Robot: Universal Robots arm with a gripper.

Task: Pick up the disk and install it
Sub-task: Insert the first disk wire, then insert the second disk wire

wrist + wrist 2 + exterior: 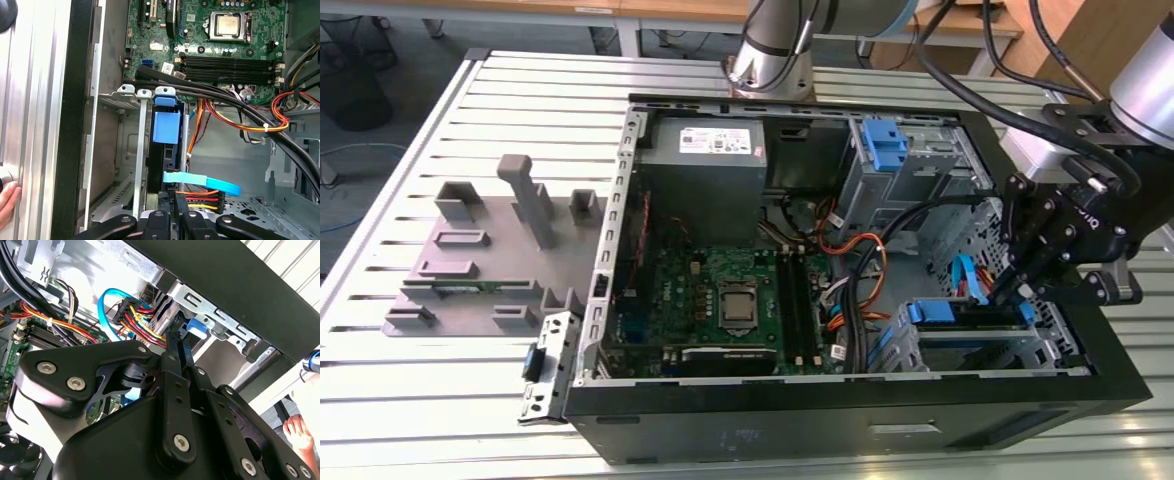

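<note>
Your gripper [1017, 290] has its fingers [159, 224] drawn close, at the cable end of the disk [167, 150], which stands edgewise in the drive cage [131, 95] near the case's [854, 425] front corner, its blue rail tab [166, 127] showing. Treat the disk as rigid, fairly heavy, shock-sensitive; hold its side edges; the arm [1134, 90] reaches steeply down into the case from the exterior view's right.

Exterior overlooks case [854, 400]; wrist views close inside.

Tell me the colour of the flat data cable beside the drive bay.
Light blue; the flat cable shows best in the first wrist view, above the red, orange and yellow power wires.
</note>
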